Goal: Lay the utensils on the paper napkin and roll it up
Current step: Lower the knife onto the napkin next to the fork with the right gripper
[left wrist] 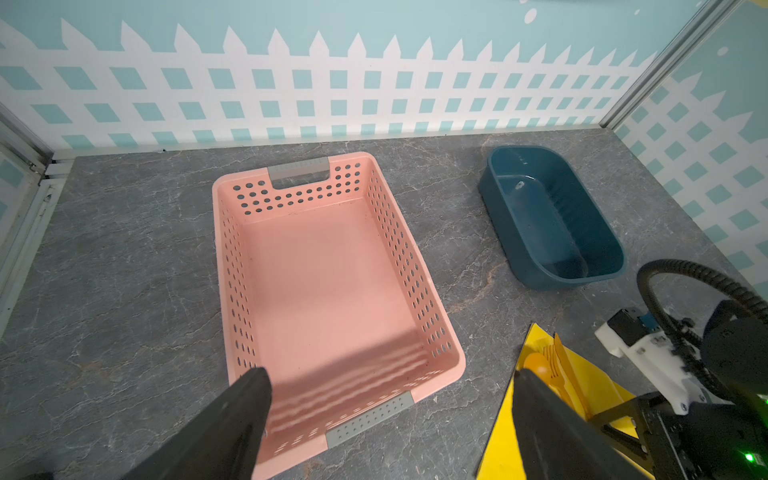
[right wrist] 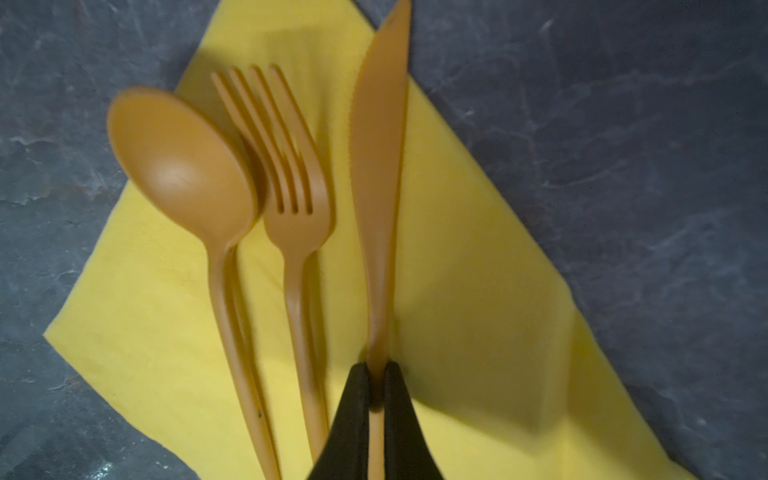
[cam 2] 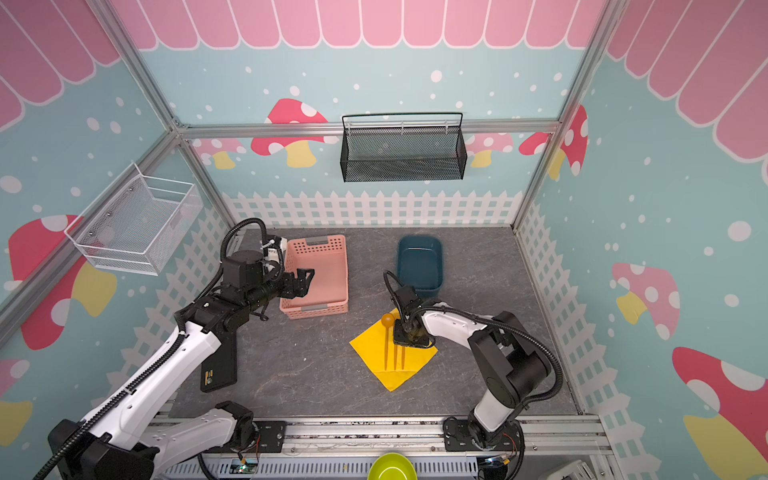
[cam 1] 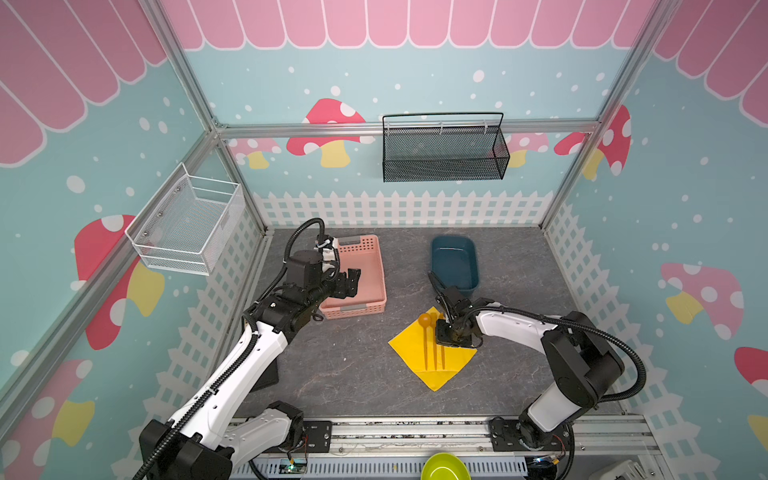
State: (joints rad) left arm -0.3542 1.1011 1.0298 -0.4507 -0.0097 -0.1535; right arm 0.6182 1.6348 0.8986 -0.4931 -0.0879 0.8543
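Observation:
The yellow paper napkin (cam 1: 409, 347) (cam 2: 370, 347) (right wrist: 478, 291) lies flat as a diamond on the grey table. On it lie the orange spoon (cam 1: 424, 319) (right wrist: 183, 166) and fork (right wrist: 291, 187), side by side. My right gripper (cam 1: 449, 332) (right wrist: 377, 365) points down over the napkin, shut on the handle of the knife (right wrist: 378, 166), which runs beside the fork with its tip past the napkin's edge. I cannot tell whether the knife touches the paper. My left gripper (cam 1: 353, 280) (left wrist: 388, 376) hangs open and empty above the pink basket.
The pink slotted basket (cam 1: 380, 266) (left wrist: 409, 257) stands empty at the back left, and a dark blue tub (cam 1: 455, 266) (left wrist: 552, 220) at the back right, just behind the right gripper. Wire shelves hang on the walls. A green bowl (cam 1: 444, 467) sits at the front edge.

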